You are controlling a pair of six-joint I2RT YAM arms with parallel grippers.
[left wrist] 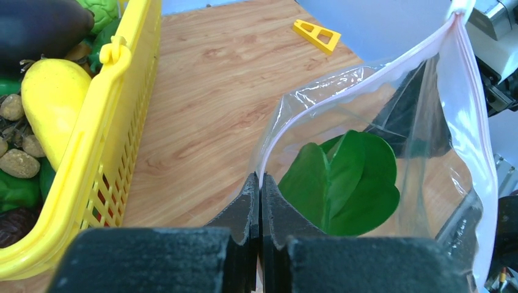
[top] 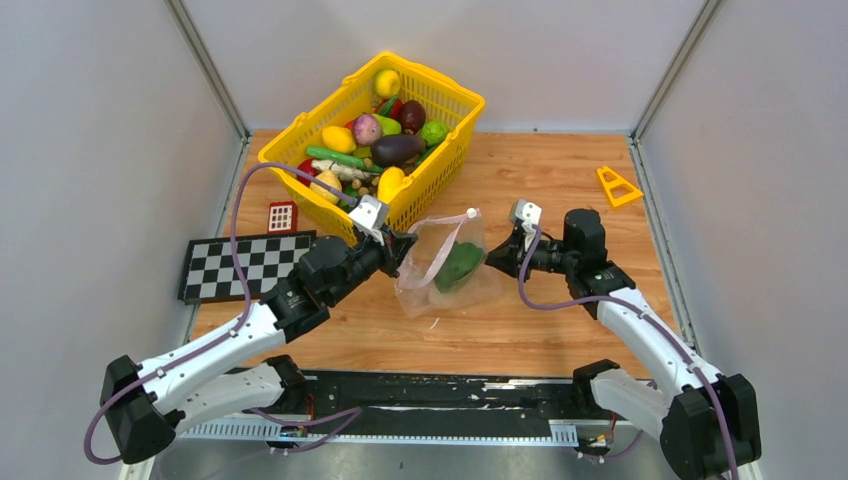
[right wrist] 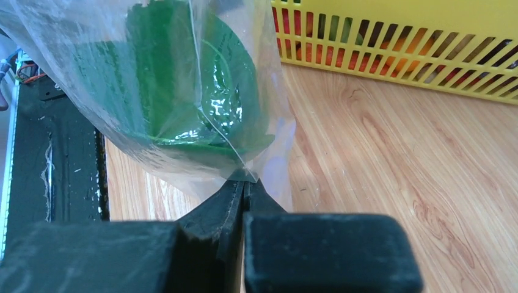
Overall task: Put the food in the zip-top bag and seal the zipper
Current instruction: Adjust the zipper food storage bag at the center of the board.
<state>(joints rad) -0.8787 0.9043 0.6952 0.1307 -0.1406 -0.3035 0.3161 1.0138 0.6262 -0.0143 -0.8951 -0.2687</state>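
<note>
Left end effector (top: 403, 243) is clenched on the zip-top bag (top: 428, 293) at its zipper (top: 447, 245) edge. Right end effector (top: 495, 258) is clenched on the bag's opposite side. One green food piece (top: 460, 265) lies inside the bag. Other food (top: 385, 140) sits in the yellow basket (top: 445, 160) on the desk (top: 560, 210).

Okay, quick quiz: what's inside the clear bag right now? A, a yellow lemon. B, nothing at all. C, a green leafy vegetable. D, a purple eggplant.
C: a green leafy toy shows through the clear zip-top bag, which the left claw and right claw each pinch, while the eggplant lies in the yellow basket.
</note>
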